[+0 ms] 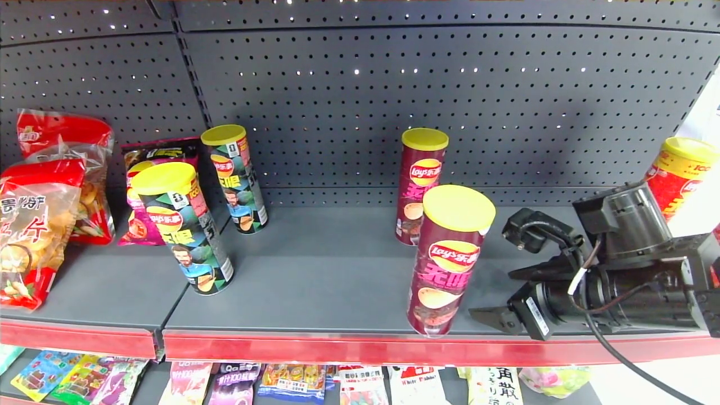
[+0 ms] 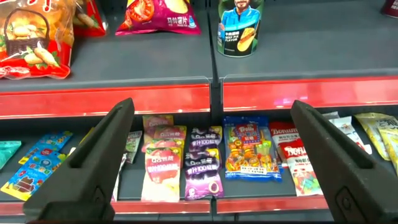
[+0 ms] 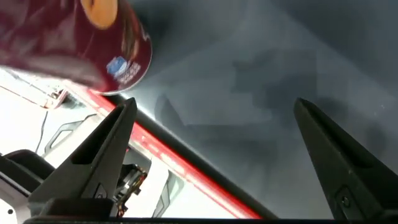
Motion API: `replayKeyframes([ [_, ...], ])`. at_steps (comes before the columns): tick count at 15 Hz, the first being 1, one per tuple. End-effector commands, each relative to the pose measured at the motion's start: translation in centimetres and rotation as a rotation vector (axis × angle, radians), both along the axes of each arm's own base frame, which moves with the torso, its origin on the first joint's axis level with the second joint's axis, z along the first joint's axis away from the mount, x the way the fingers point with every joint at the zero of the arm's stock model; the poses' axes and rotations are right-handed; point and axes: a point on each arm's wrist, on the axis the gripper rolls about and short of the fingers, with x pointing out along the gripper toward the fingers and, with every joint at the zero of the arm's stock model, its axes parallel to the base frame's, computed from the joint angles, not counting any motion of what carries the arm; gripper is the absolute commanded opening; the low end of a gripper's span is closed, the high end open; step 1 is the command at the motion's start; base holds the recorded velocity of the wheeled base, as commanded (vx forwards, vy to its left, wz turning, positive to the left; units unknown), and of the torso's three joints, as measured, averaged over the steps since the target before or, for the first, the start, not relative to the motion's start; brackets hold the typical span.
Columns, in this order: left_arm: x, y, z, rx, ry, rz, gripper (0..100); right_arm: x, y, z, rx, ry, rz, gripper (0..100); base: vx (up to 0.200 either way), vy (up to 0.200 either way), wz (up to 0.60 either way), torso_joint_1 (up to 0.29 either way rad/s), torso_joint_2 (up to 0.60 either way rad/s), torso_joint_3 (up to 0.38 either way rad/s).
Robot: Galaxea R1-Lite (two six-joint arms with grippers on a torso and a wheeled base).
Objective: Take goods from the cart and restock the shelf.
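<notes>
A maroon chip can (image 1: 450, 259) with a yellow lid stands upright at the front edge of the grey shelf (image 1: 332, 270). My right gripper (image 1: 500, 295) lies just to its right, low over the shelf, fingers open and apart from the can. In the right wrist view the can's base (image 3: 106, 50) sits beyond one finger (image 3: 99, 155) of the right gripper (image 3: 214, 106), with nothing between the two. A second maroon can (image 1: 419, 180) stands further back. My left gripper (image 2: 212, 104) is open and empty in front of the shelf's red rim (image 2: 155, 99).
Two dark patterned cans (image 1: 183, 225) (image 1: 236, 177) stand at left, one also in the left wrist view (image 2: 239, 28). Snack bags (image 1: 34, 225) and a purple bag (image 1: 146, 185) fill the far left. A red can (image 1: 678, 171) stands at right. Candy bags (image 2: 252, 149) line the lower shelf.
</notes>
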Motion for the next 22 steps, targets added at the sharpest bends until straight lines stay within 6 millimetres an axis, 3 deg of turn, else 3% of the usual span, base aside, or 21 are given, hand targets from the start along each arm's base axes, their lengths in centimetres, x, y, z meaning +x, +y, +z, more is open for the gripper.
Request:
replayKeyframes([
  [1,0.0,0.0,0.0,0.001,0.002,0.000,100,0.6,0.3,-0.3,-0.005,0.011,0.001,100,0.000,0.000,0.00,0.000,0.00,0.000],
  [13,0.0,0.0,0.0,0.001,0.002,0.000,100,1.2,2.4,-0.4,-0.013,0.005,0.049,100,0.000,0.000,0.00,0.000,0.00,0.000],
  [22,0.0,0.0,0.0,0.001,0.002,0.000,100,1.9,2.9,-0.3,-0.012,0.002,0.052,100,0.000,0.000,0.00,0.000,0.00,0.000],
])
